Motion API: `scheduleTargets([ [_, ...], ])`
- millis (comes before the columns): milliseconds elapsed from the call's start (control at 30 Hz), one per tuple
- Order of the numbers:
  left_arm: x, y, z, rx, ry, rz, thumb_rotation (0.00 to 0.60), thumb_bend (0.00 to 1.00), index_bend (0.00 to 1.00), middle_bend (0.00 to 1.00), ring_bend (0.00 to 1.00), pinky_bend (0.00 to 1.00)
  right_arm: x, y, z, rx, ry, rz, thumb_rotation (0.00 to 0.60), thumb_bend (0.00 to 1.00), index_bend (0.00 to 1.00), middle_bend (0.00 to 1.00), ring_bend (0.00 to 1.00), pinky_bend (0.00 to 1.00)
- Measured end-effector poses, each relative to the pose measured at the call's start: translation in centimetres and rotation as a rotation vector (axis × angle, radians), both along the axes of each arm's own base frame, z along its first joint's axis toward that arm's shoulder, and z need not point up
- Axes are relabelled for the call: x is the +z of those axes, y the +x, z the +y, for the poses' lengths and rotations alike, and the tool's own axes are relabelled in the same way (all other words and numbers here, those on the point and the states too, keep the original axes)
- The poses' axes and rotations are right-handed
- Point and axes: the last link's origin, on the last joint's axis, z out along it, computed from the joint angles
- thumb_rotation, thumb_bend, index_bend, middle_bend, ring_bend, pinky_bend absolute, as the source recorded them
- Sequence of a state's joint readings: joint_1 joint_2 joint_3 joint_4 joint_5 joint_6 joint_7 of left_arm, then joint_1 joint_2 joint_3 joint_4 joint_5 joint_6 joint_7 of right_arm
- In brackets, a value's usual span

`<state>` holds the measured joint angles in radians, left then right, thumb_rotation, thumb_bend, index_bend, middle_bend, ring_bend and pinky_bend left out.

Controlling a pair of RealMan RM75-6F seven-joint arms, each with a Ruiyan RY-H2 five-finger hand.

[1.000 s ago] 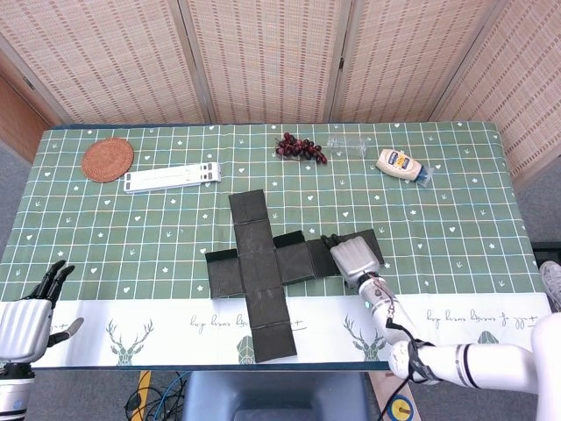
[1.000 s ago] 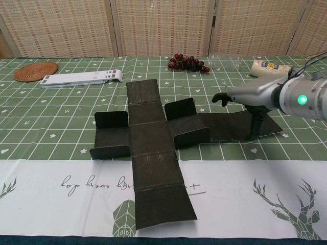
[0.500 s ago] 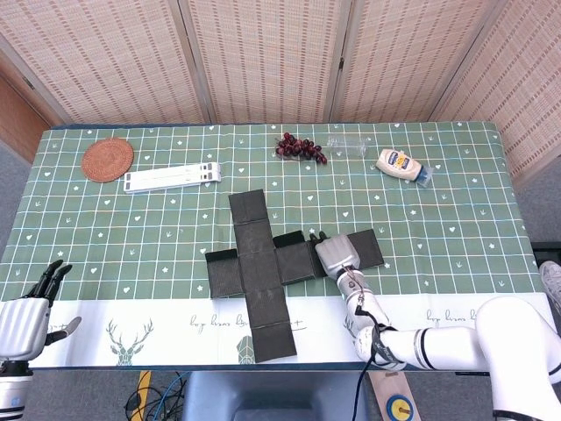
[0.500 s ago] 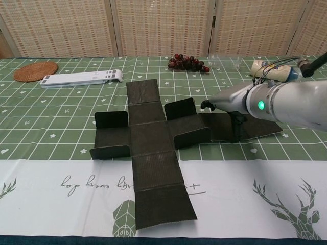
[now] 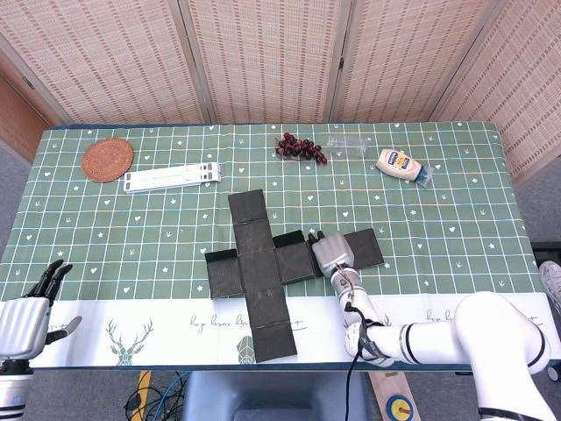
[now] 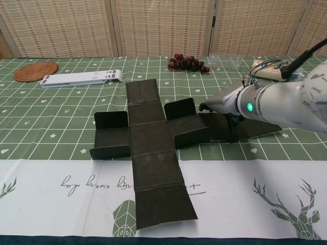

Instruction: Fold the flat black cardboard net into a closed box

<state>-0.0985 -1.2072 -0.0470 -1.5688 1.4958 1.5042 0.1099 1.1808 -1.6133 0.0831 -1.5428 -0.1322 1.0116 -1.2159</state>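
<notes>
The black cardboard net (image 5: 261, 263) lies as a cross in the middle of the table, its long strip running towards me. In the chest view the net (image 6: 150, 138) has small side flaps (image 6: 180, 108) standing up beside its centre. My right hand (image 5: 331, 254) rests on the net's right arm (image 5: 366, 246), just right of the raised flaps. From the chest, the right hand (image 6: 225, 103) has its fingers apart, one reaching left and the fingertips (image 6: 232, 133) touching the right arm panel. My left hand (image 5: 31, 317) hangs with spread fingers off the table's near left corner, holding nothing.
Along the far side are a woven coaster (image 5: 107, 159), a white folding stand (image 5: 172, 178), a bunch of dark grapes (image 5: 300, 147), a clear plastic bottle (image 5: 349, 146) and a cream squeeze bottle (image 5: 401, 164). A white printed cloth border (image 6: 76, 184) runs along the near edge.
My right hand has slid left along the net's right arm, closer to the raised flaps. The left hand dropped slightly. The net looks unchanged.
</notes>
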Motion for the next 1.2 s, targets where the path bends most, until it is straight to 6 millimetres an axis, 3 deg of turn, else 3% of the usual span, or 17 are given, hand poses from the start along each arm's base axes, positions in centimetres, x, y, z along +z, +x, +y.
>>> scheduleTargets([
  [400, -0.1, -0.2, -0.1, 0.003, -0.003, -0.004, 0.600, 0.13, 0.14, 0.12, 0.36, 0.67, -0.5, 0.1, 0.3, 0.009, 0.011, 0.031, 0.600, 0.22, 0.00, 0.10, 0.74, 0.97],
  [567, 0.0, -0.2, 0.0, 0.000, 0.000, -0.003, 0.600, 0.13, 0.14, 0.12, 0.36, 0.67, -0.8, 0.4, 0.3, 0.023, 0.012, 0.044, 0.600, 0.25, 0.00, 0.14, 0.74, 0.97],
  [633, 0.0, -0.2, 0.1, -0.002, -0.004, -0.001, 0.600, 0.13, 0.14, 0.12, 0.36, 0.67, -0.8, 0.4, 0.3, 0.028, 0.010, 0.045, 0.600, 0.28, 0.03, 0.18, 0.75, 0.97],
  [767, -0.1, 0.0, 0.9, -0.026, -0.020, 0.002, 0.600, 0.13, 0.17, 0.13, 0.36, 0.67, -0.7, 0.7, 0.2, 0.043, -0.005, 0.024, 0.600, 0.36, 0.16, 0.29, 0.78, 0.98],
  [900, -0.6, 0.8, 2.5, -0.086, -0.044, -0.011, 0.600, 0.13, 0.27, 0.18, 0.37, 0.67, -0.4, 0.7, 0.4, 0.039, -0.020, -0.030, 0.600, 0.37, 0.20, 0.33, 0.79, 0.98],
  [1033, -1.8, 1.7, 4.6, -0.151, -0.091, -0.025, 0.600, 0.13, 0.37, 0.31, 0.48, 0.71, 0.0, 0.4, 0.6, 0.011, -0.029, -0.103, 0.600, 0.37, 0.22, 0.34, 0.80, 0.99],
  [1200, -4.3, 2.6, 7.7, -0.223, -0.160, -0.026, 0.600, 0.13, 0.43, 0.39, 0.70, 0.89, 0.4, 0.0, 1.0, -0.001, -0.034, -0.172, 0.600, 0.37, 0.23, 0.35, 0.80, 0.99],
])
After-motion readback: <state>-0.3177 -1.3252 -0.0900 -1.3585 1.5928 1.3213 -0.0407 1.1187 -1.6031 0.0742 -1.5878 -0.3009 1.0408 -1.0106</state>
